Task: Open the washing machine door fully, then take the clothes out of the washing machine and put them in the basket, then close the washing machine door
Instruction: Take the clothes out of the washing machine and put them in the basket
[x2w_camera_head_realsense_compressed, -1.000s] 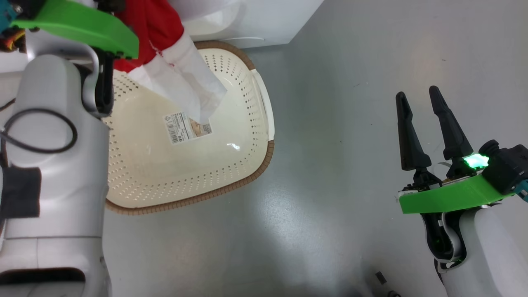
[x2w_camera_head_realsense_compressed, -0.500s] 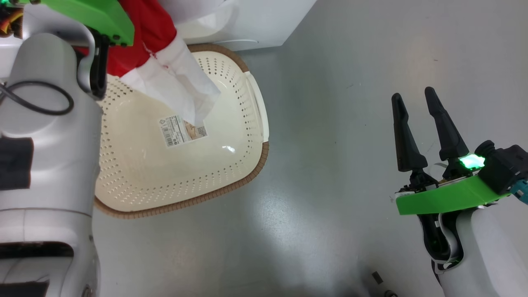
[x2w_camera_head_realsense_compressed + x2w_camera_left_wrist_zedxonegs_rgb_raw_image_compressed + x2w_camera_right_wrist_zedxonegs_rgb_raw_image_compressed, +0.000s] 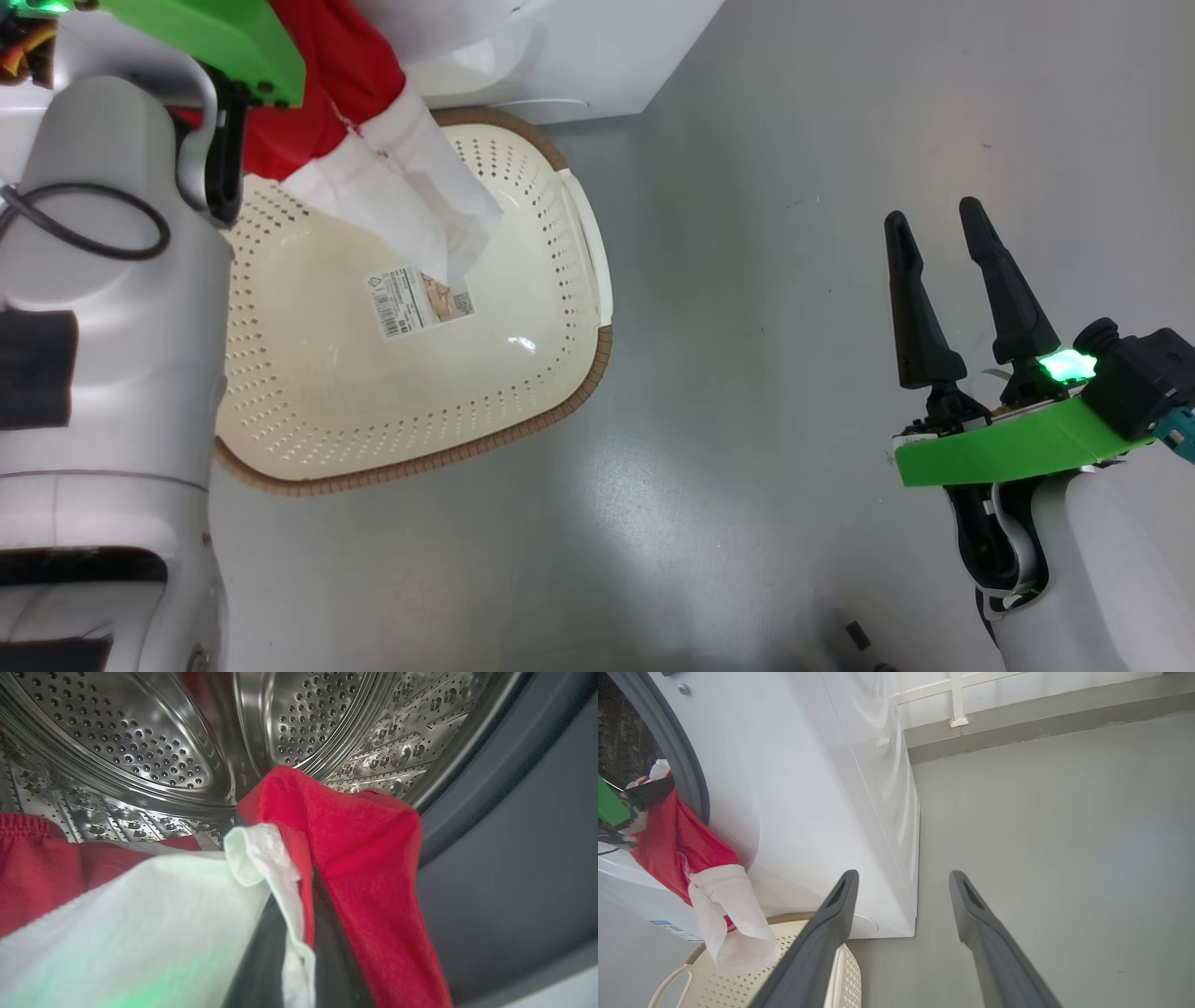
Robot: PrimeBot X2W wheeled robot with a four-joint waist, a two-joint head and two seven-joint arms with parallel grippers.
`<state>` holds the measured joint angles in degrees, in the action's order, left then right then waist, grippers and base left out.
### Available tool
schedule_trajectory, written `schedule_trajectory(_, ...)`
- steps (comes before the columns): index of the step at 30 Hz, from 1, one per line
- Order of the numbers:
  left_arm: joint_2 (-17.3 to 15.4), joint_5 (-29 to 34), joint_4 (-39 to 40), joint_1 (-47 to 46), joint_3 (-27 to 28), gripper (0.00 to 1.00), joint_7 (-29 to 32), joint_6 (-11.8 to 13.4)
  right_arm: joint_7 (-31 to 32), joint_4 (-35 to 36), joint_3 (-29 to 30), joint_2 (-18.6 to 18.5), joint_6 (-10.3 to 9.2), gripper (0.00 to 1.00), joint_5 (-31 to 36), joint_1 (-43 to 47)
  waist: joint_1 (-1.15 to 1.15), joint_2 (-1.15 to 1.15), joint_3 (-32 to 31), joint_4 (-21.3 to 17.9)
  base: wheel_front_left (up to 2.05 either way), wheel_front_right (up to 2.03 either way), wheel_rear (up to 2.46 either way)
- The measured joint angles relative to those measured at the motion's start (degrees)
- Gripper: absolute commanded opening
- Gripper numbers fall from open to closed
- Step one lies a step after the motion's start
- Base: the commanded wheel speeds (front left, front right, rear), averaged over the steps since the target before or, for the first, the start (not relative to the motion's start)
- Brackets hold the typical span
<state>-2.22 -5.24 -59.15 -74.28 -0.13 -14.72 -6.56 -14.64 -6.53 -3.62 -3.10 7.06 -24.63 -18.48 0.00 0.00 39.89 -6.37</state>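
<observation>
The washing machine [image 3: 808, 788] stood with its drum [image 3: 140, 742] exposed, and the basket [image 3: 597, 364] sat on the floor [image 3: 747, 373] just in front of it. The clothes [image 3: 345, 84] hung from the drum's mouth, the white end dangling over the basket's near-machine side, while more red fabric lay inside the drum. The left end effector [image 3: 322, 914] was closed on a fold of red and white cloth. That pinch looked thin, so a pull might let the fabric slip. The part in the drum could drag or catch on the grey ring. If released too soon, the cloth might drop against the basket's rim and spill out. The right end effector [image 3: 934, 243] hung open and empty, well apart from the basket and too far to help.
</observation>
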Motion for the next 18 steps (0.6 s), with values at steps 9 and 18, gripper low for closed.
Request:
schedule_trajectory(9, 0.82, -3.39, 6.93, 3.62, 1.88, 0.0, 0.0, -0.04, 0.0, 0.04, 0.9, 0.01, 0.01, 1.0, 0.02, 0.04, 0.0, 0.0, -0.36, 1.16, 0.0, 0.0, 0.0)
schedule_trajectory(18, 1.16, -6.16, 16.89, 12.46, 2.3, 0.0, 0.0, -0.55, 0.0, 0.12, 1.34, 0.02, 0.0, 1.0, 0.19, 0.43, 0.0, 0.0, -1.3, 2.42, 0.0, 0.0, 0.0)
